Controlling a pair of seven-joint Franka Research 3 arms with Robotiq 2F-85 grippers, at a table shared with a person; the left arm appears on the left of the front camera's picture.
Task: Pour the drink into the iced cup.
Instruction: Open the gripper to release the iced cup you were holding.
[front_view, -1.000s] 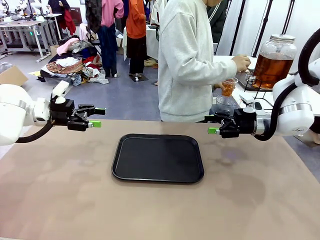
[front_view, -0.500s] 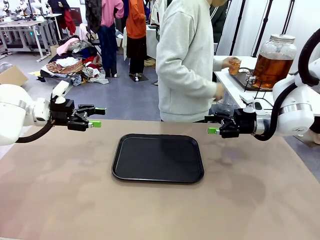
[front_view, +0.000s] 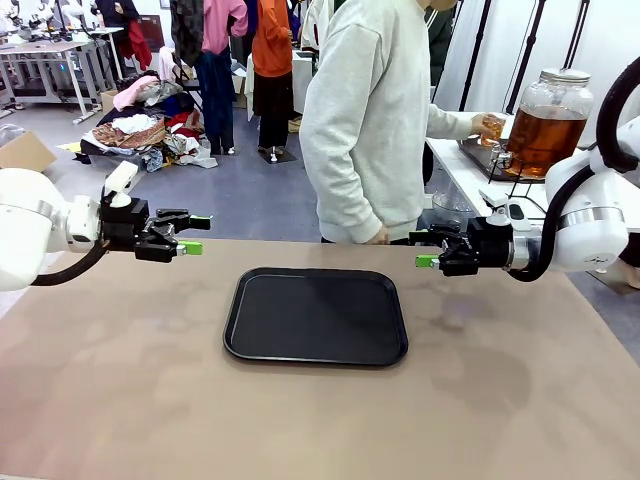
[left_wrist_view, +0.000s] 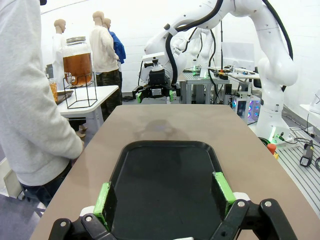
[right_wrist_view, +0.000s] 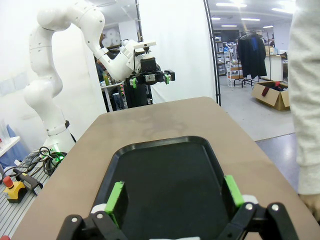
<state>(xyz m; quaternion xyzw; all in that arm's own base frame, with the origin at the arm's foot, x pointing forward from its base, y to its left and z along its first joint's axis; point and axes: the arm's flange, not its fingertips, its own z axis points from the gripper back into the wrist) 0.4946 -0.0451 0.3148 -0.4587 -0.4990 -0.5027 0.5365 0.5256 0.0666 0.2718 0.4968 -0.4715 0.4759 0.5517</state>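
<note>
The drink (front_view: 543, 134) is amber liquid in a big glass jar with a tap, on a wire stand on a side table at the far right; the left wrist view has the jar (left_wrist_view: 77, 64) too. A person in a grey sweatshirt (front_view: 368, 110) holds a small clear cup (front_view: 490, 127) at the tap; I cannot make out ice in it. My left gripper (front_view: 195, 233) hovers open left of the black tray (front_view: 316, 316). My right gripper (front_view: 425, 250) hovers open to its right. Each wrist view looks between open green pads at the tray (left_wrist_view: 165, 175) (right_wrist_view: 165, 172).
The person's other hand (front_view: 378, 237) rests at the table's far edge, behind the tray. Brown tabletop (front_view: 150, 380) stretches wide on both sides of the tray and in front of it. Clothes racks and tables stand far behind.
The person has turned toward the jar and moved the cup toward the tap. Their other hand has dropped to the table's far edge. Both arms stay still.
</note>
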